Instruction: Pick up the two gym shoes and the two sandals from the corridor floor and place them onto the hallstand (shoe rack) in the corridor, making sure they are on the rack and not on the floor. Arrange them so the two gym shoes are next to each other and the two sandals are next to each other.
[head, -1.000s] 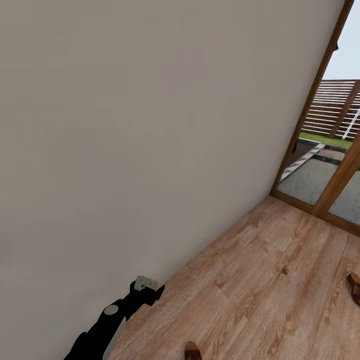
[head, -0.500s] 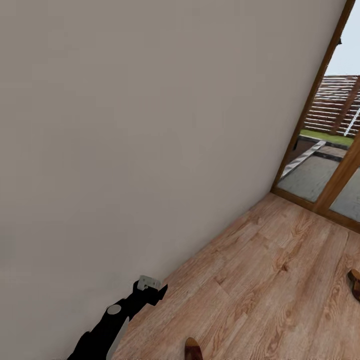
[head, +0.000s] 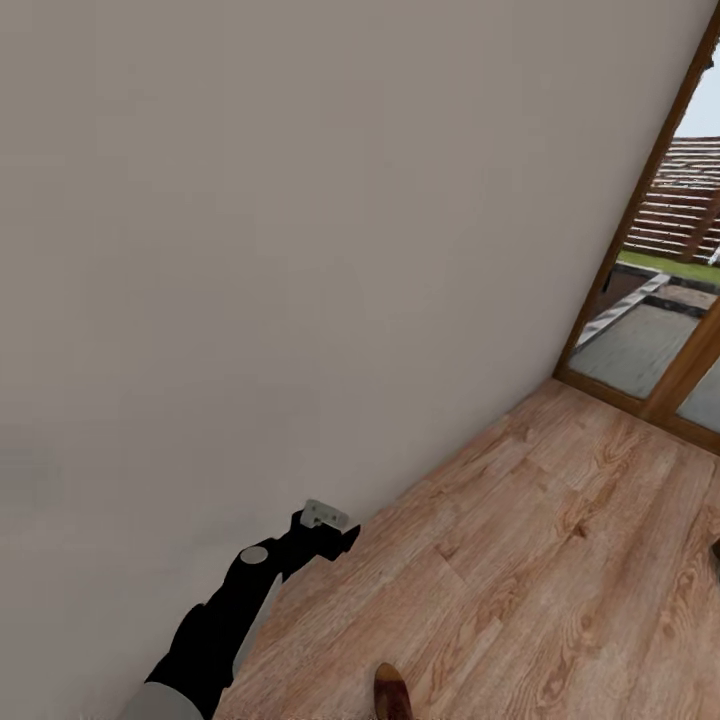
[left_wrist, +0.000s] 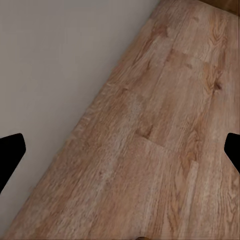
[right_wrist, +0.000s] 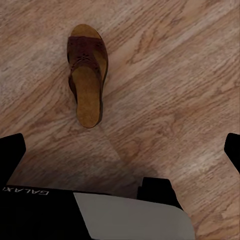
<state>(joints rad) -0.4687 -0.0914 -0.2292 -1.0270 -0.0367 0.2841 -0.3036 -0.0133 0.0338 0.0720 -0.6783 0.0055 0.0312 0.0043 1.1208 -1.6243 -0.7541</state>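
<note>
From the left wrist camera, the corridor floor (left_wrist: 165, 125) spreads out in warm brown planks, the grain running in long streaks with a few darker knots. A plain grey-beige wall (left_wrist: 60, 60) meets the planks along a straight slanting seam — no skirting that I can make out. The two black fingertips (left_wrist: 10, 152) of the left claw (left_wrist: 120, 152) poke in at opposite edges of the picture, set wide apart, nothing between them but bare boards. At the very edge of the frame, between the fingers, sits a small dark sliver (left_wrist: 141, 238) — possibly the tip of something lying on the floor, too little of it to tell.
</note>
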